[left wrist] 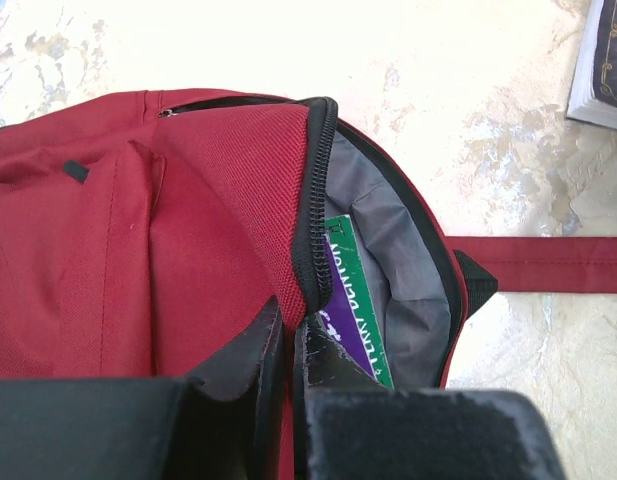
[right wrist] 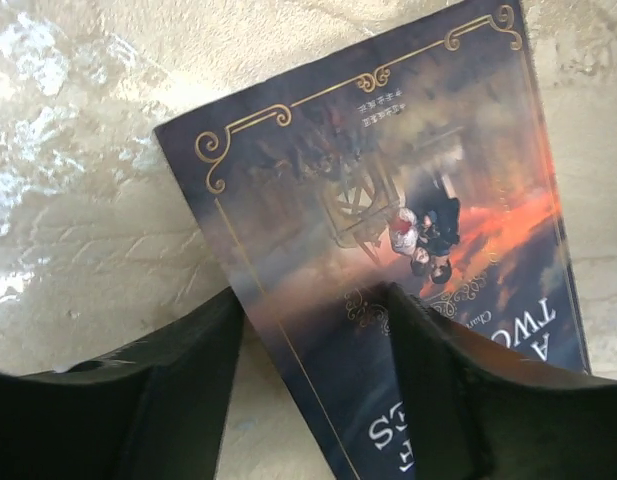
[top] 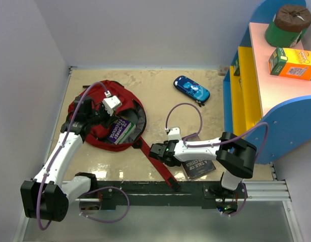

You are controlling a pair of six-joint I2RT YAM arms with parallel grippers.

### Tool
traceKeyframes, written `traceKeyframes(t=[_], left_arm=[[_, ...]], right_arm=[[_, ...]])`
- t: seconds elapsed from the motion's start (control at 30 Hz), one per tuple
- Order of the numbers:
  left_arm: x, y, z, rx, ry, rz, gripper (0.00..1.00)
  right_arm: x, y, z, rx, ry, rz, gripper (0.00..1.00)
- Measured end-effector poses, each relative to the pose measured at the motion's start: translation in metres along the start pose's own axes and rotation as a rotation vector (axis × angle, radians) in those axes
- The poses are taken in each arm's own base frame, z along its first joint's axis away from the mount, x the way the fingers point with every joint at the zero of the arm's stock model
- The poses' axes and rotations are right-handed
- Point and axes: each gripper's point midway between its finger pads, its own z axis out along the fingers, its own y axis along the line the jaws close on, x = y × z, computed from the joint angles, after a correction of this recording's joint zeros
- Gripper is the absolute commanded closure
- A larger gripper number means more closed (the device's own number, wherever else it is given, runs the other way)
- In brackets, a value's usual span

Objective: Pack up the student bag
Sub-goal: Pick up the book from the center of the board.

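The student bag (top: 97,101), dark red with a grey lining, lies open at the left of the table. A purple and green book (top: 120,131) sticks out of its mouth. My left gripper (top: 105,118) is shut on the bag's zippered rim (left wrist: 313,230), with red fabric pinched between its fingers (left wrist: 243,365); the purple and green book (left wrist: 353,300) lies in the grey lining beside them. My right gripper (top: 168,154) hovers open over a dark book (right wrist: 388,230) lying on the table. One finger (right wrist: 458,390) is over the cover, the other (right wrist: 158,390) over bare table.
A long red strap (top: 158,164) runs from the bag toward the near rail. A blue pencil case (top: 191,89) lies at the back. At the right stands a blue and yellow shelf (top: 246,101) with an orange box (top: 291,63) and a green tub (top: 286,25).
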Motion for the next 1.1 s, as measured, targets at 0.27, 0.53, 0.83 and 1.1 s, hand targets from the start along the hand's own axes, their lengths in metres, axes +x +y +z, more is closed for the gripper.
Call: traceKeyframes(t=[0.27, 0.53, 0.83, 1.1], left_arm=[[-0.003, 0.001, 0.0, -0.002, -0.01, 0.006, 1.0], [-0.003, 0.001, 0.0, -0.002, -0.011, 0.007, 1.0], [-0.003, 0.001, 0.001, -0.004, -0.012, -0.004, 1.0], [-0.003, 0.001, 0.002, -0.007, -0.018, -0.014, 1.0]], right_arm=[[-0.015, 0.002, 0.004, -0.066, -0.032, 0.017, 1.0], [-0.019, 0.003, 0.001, -0.085, -0.032, -0.044, 1.0], [-0.105, 0.032, -0.091, -0.34, -0.292, -0.024, 1.0], [-0.174, 0.052, -0.176, -0.453, -0.585, -0.092, 1.0]])
